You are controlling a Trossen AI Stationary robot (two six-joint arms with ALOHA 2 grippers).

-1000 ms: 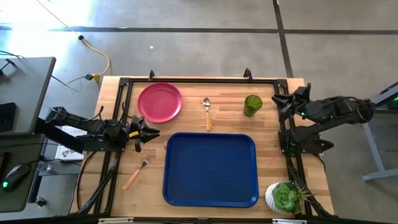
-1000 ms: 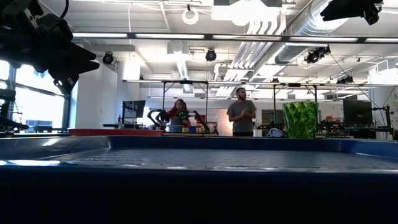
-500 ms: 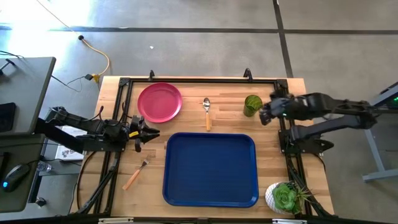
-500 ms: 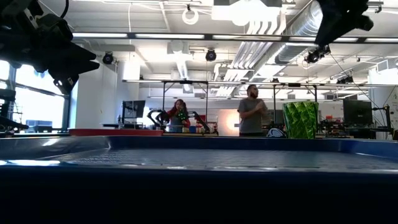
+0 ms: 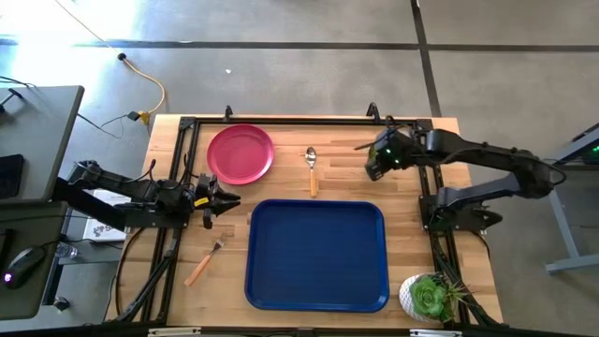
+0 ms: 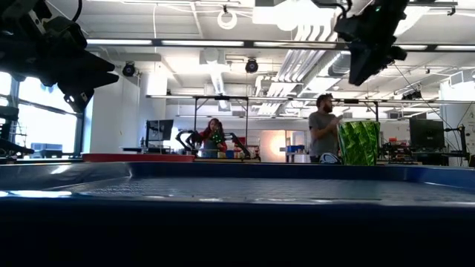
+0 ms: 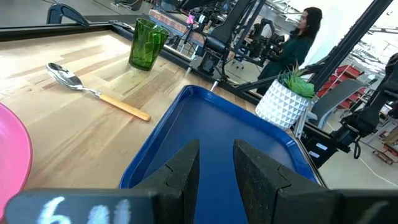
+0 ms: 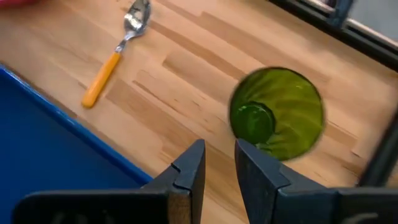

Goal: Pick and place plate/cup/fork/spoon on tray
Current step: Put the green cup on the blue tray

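Observation:
The dark green cup (image 8: pixel 277 115) stands upright on the wooden table near the far right; it also shows in the low view (image 6: pixel 358 142). My right gripper (image 8: pixel 219 149) hovers above it, pointing down, fingers a narrow gap apart and empty; in the high view (image 5: pixel 372 167) it covers the cup. The pink-red plate (image 5: pixel 241 153), the spoon (image 5: pixel 312 170) and the fork (image 5: pixel 203 264) lie on the table. The blue tray (image 5: pixel 316 281) lies at the near middle. My left gripper (image 5: pixel 229 199) waits left of the tray, narrowly open and empty.
A succulent in a white pot (image 5: pixel 429 297) stands at the near right corner. A black metal frame (image 5: pixel 187 126) runs along the table's left, far and right sides. People stand in the room beyond the table (image 6: pixel 323 127).
My right gripper has swung from the table's right edge toward the left and now hangs over the cup, tipped downward. The cup and the other tableware have kept still. A person in the room behind has walked to the right.

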